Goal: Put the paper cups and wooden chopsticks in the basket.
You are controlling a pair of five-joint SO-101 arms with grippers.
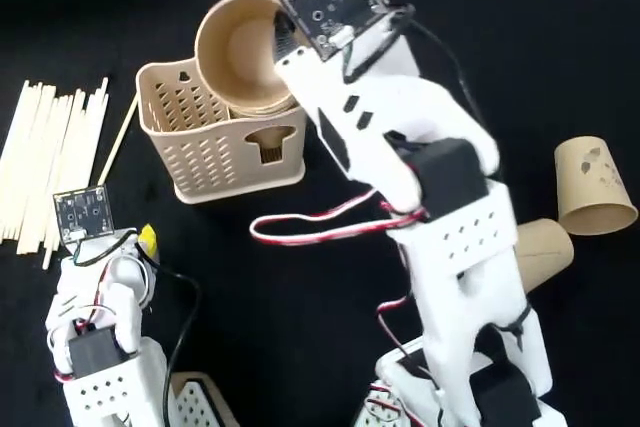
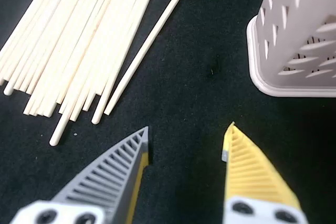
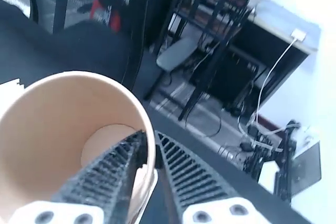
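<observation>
Right jaws pinch cup point(image 1: 237, 47) rim (over basket point(image 1: 205, 155)).

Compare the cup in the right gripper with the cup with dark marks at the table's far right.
The held cup is pinched at its rim by the right gripper over the basket; the marked cup sits free on the table. The held cup shows its open mouth and inside; the marked cup shows only its outer wall. Both are brown paper cups.
</observation>
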